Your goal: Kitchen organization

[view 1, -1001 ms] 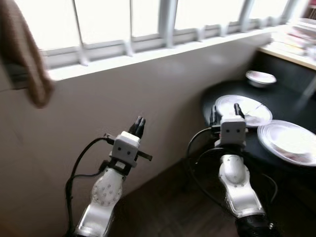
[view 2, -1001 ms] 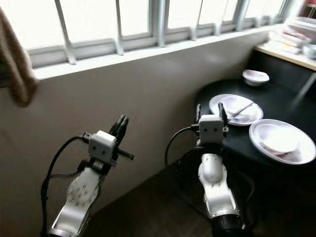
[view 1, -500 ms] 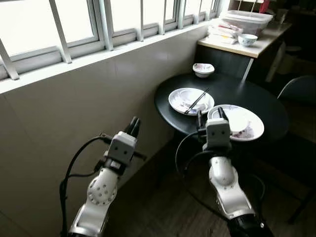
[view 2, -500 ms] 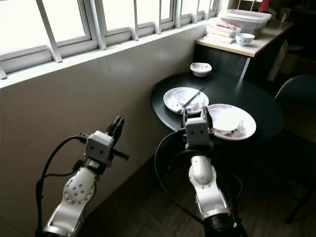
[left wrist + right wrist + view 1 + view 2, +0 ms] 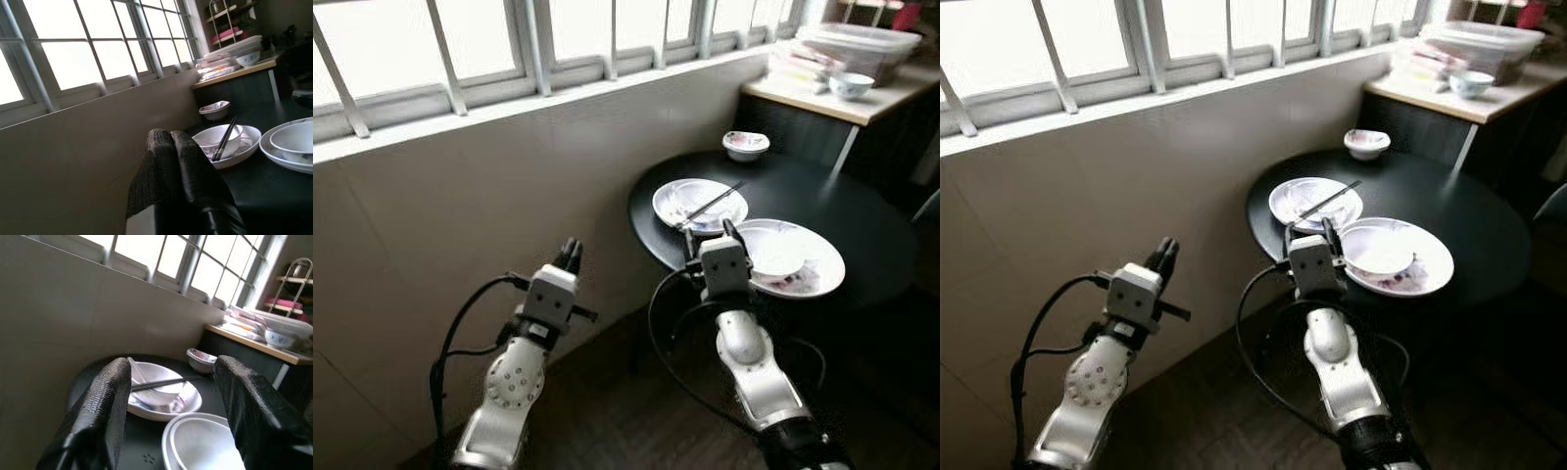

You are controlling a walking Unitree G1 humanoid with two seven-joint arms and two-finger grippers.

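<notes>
A: Head view: round black table (image 5: 862,211) right of centre, dirty plate with chopsticks (image 5: 699,205) and plate with bowl (image 5: 790,257) on it, awaiting clearing. Right gripper (image 5: 709,233) raised toward them.

B: Left wrist view: left gripper (image 5: 170,147) pinched closed, empty. Right wrist view: right fingers (image 5: 105,404) spread wide, framing plates, nothing held.

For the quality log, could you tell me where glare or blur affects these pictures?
Eye views: window panes blown out white, slight softness. Left wrist view: panes glare, left gripper dark against the wall below. Right wrist view: right gripper fingers blurred up close, plates fairly clear.
</notes>
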